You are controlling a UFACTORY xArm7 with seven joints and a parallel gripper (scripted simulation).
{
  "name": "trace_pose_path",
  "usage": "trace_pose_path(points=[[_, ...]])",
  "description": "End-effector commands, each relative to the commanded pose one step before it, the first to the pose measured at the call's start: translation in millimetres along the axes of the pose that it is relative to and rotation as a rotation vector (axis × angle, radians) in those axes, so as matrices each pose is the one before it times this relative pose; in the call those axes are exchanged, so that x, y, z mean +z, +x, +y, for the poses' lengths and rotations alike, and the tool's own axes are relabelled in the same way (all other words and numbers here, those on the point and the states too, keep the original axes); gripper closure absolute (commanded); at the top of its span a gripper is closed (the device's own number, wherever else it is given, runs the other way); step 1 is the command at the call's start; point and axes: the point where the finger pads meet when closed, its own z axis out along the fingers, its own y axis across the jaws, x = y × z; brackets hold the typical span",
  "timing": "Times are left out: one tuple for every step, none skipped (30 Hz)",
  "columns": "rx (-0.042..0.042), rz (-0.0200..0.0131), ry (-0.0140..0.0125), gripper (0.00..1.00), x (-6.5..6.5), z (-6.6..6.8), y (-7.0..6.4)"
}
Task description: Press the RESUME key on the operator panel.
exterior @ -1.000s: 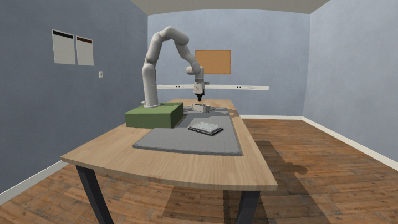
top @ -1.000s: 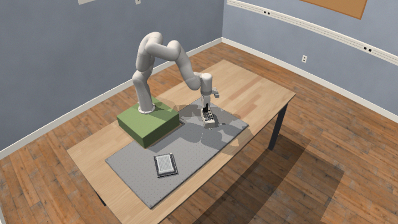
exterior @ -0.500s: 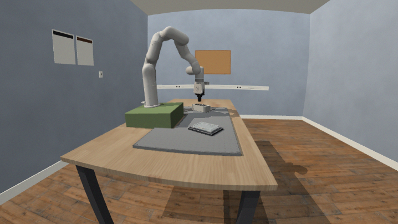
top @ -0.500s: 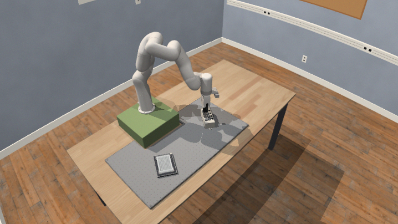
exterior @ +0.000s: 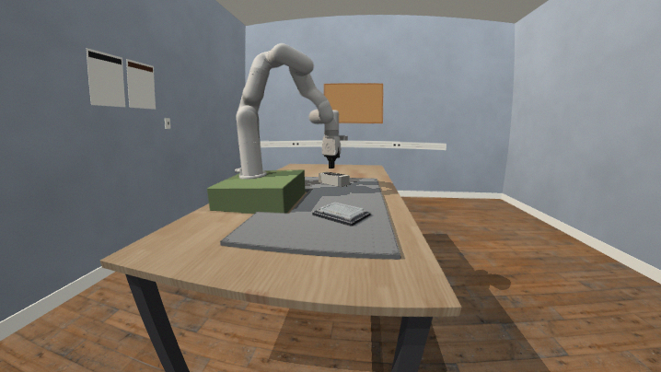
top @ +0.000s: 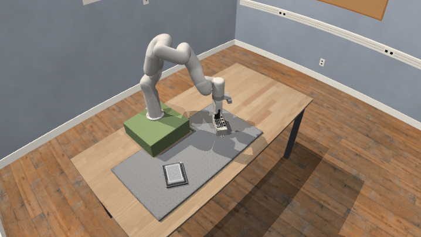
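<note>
- The operator panel, a small pale box, is lying on the grey mat, just beyond the far-right corner of the green base block.
- The white arm is rising from the green base block, arching over and pointing its wrist straight down at the operator panel.
- The gripper is hanging with its dark fingers fully closed and gripping nothing, the tips over the end of the operator panel nearest the arm.
- In the exterior view the gripper is hovering just above the operator panel, with a gap showing between them.
- The key names and lamps on the operator panel are too small to read, so which key is sitting under the fingertips cannot be told.
- A flat, dark-framed tray is resting on the grey mat well apart from the operator panel, towards the near end of the wooden table.
</note>
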Motion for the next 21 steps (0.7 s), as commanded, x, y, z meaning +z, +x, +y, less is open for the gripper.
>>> trace_pose_path(points=[[0.00182,0.00516,-0.00184,1.00,-13.29,18.55,0.55],[0.00000,0.00000,-0.00004,1.00,-2.78,4.17,-0.28],[0.00000,0.00000,-0.00004,1.00,-2.78,4.17,-0.28],[0.00000,0.00000,-0.00004,1.00,-2.78,4.17,-0.28],[0.00000,0.00000,0.00000,1.00,0.00,0.00,0.00],[0.00000,0.00000,0.00000,1.00,0.00,0.00,0.00],[0.00000,0.00000,-0.00003,1.00,-2.78,4.18,-0.25],[0.00000,0.00000,-0.00004,1.00,-2.78,4.17,-0.28],[0.00000,0.00000,-0.00003,1.00,-2.31,3.47,-0.23],[0.00000,0.00000,0.00000,1.00,0.00,0.00,0.01],[0.00000,0.00000,0.00000,1.00,0.00,0.00,0.01],[0.00000,0.00000,0.00000,1.00,0.00,0.00,0.01],[0.00000,0.00000,0.00000,1.00,0.00,0.00,0.00],[0.00000,0.00000,0.00000,1.00,0.00,0.00,0.00],[0.00000,0.00000,0.00000,1.00,0.00,0.00,0.00],[0.00001,0.00002,-0.00003,1.00,0.05,-0.05,-0.01],[0.00000,-0.00001,0.00001,1.00,-0.02,0.02,0.00],[0.00000,0.00000,0.00001,1.00,-0.01,0.01,0.00],[0.00000,0.00000,0.00000,1.00,-0.01,0.01,0.00],[0.00000,0.00000,0.00000,1.00,-0.01,0.01,0.00],[0.00000,0.00000,0.00000,1.00,0.00,0.00,0.00]])
